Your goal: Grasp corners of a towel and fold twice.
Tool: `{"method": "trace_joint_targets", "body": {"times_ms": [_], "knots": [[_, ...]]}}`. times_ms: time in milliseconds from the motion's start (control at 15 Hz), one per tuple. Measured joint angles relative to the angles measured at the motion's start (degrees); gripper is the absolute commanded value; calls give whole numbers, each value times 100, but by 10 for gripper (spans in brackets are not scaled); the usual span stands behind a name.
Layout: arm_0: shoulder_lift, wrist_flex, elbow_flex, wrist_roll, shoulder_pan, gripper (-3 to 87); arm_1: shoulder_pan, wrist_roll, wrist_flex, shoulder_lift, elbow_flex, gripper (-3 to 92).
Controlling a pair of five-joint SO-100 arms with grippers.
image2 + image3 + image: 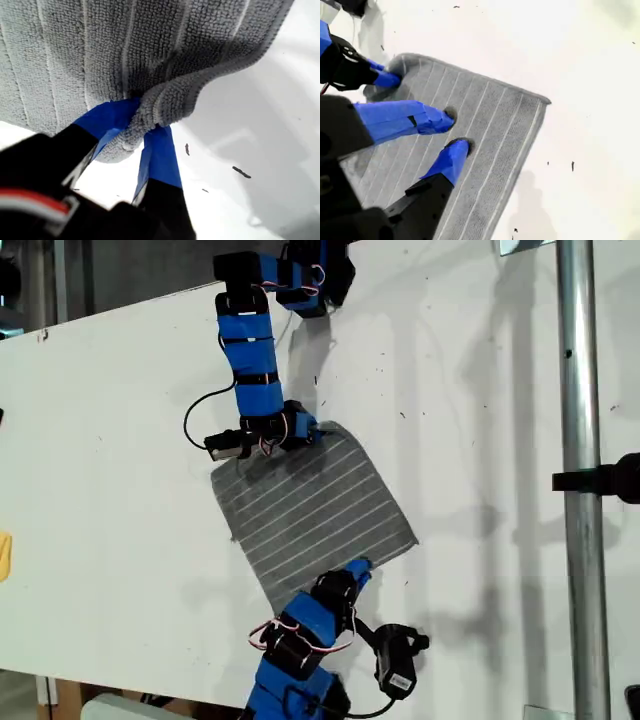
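towel flat on the white table | my first gripper fingers pinching one bunched corner for the fold | my second gripper fingers spread, tips hovering over the towel's surface, apparently still seeking an edge

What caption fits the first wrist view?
My first pincer shut on a bunched edge of the striped towel.

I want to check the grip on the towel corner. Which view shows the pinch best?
The first wrist view: my first gripper is shut on a bunched corner of the towel. The exterior view shows it small; the second wrist view shows it distant beyond my second gripper, open.
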State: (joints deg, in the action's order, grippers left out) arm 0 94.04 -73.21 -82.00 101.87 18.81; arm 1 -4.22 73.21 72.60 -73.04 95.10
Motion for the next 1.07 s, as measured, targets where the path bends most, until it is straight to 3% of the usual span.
{"method": "trace_joint_targets", "body": {"times_ms": [400,1067], "knots": [[-299,475,9,-176,79,228,-18,0,0,0,0,-2],[-316,615,-79,-114,79,227,-18,0,132,-88,0,-2]]}}
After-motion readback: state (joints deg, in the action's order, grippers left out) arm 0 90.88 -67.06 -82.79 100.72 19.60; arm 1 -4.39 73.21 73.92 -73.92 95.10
